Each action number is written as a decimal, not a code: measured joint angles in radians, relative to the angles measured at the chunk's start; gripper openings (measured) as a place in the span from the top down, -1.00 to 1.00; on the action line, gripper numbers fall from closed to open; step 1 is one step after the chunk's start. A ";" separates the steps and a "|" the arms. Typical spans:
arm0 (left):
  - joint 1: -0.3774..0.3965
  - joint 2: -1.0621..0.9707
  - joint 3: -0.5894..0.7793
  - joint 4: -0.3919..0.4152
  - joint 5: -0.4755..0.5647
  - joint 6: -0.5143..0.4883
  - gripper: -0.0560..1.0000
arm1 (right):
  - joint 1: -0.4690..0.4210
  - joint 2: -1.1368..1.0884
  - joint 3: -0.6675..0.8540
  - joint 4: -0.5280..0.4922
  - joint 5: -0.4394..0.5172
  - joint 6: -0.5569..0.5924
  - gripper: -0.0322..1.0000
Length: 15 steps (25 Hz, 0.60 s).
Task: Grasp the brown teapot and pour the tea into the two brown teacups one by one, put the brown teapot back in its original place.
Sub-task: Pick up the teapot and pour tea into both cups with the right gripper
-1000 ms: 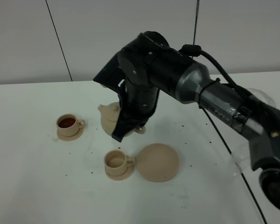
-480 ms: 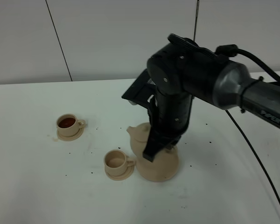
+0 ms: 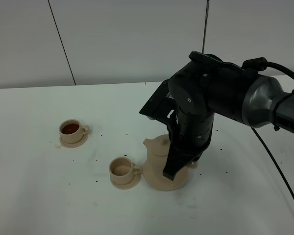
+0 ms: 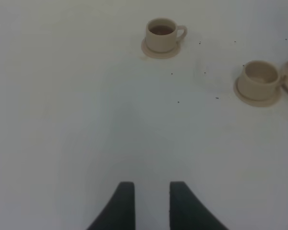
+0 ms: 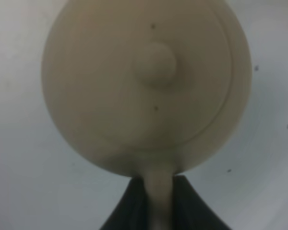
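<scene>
**Q:** Over on the right side of the surface [image 3: 245, 208], where is the brown teapot [image 3: 157, 149]?

**A:** It is upright over the wide saucer [image 3: 159, 185], under the right arm, with its spout [image 3: 147, 143] towards the nearer teacup [image 3: 121, 168]. I cannot tell whether its base rests on the saucer or hangs just above it.

**Q:** What is the right gripper [image 5: 158, 186] doing?

**A:** It is clamped on the teapot's loop handle [image 5: 158, 194], one dark finger on each side. The right wrist view looks straight down on the lid and its knob [image 5: 156, 62].

**Q:** And the left gripper [image 4: 152, 203]?

**A:** Its fingers [image 4: 126, 206] stand a little apart with bare surface showing between them. They hold nothing and are well away from the crockery.

**Q:** How do the cups stand?

**A:** Each is upright on its own small saucer. The nearer teacup is just beside the wide saucer and is empty. The farther teacup [image 3: 71, 129] is well apart to the left and holds dark tea. Both also show in the left wrist view, the dark one [image 4: 161, 32] and the empty one [image 4: 261, 79].

**Q:** Is there anything else on the surface?

**A:** A few dark specks [image 4: 217, 97] are scattered between and around the cups.
</scene>
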 joint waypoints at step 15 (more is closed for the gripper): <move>0.000 0.000 0.000 0.000 0.000 0.000 0.43 | 0.016 0.062 0.000 -0.150 -0.089 -0.157 0.76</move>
